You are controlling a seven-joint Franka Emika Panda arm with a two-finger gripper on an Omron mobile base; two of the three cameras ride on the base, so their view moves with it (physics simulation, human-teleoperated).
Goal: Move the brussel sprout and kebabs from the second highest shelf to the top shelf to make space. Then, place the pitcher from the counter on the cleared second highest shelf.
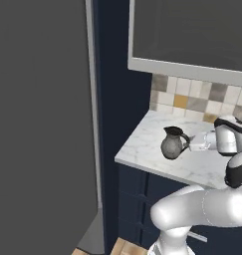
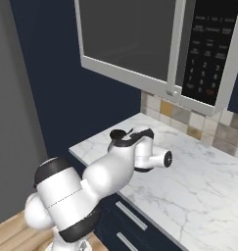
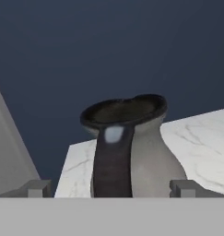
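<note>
I see the pitcher (image 1: 172,144) as dark grey with a metallic sheen; in the hand view its rim is near black, its handle (image 3: 112,162) charcoal with a pale bluish glint near the top, its belly lighter grey. The counter (image 1: 152,149) is white with thin grey marble veining, and its drawer fronts (image 2: 135,230) are navy with silver bar handles. The backsplash tiles (image 1: 192,97) mix cream, grey, beige and ochre. The wall (image 2: 52,88) behind is deep navy. The microwave (image 2: 140,44) has a dark grey door, pale silver frame and black control panel. My arm (image 2: 81,186) is glossy white with black joints.
</note>
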